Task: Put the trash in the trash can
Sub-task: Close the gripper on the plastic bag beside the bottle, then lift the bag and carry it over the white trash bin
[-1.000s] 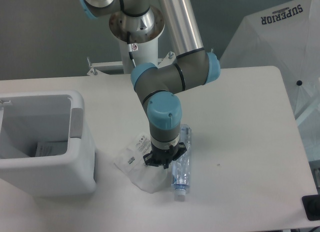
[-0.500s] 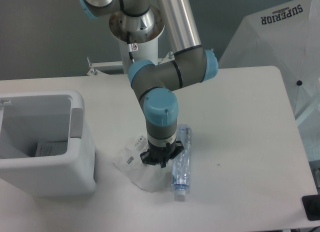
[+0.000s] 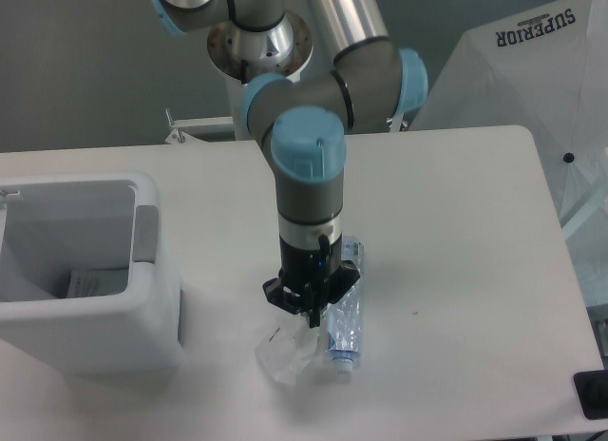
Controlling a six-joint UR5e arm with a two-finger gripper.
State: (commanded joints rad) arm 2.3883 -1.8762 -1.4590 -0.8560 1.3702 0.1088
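The hand [image 3: 312, 313] points down at a slant and pinches the top of the clear bag [image 3: 288, 354], w/ the bag hanging crumpled under it, its low end about at the white counter [image 3: 456, 232]. The bottle [image 3: 344, 317] lies flat on the counter just right of the bag, cap toward the front edge. The white trash can [image 3: 90, 270] sits on the left, well apart, w/ a labeled packet [image 3: 95, 282] inside.

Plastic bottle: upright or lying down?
Lying down. The plastic bottle rests on its side on the table, cap toward the camera.
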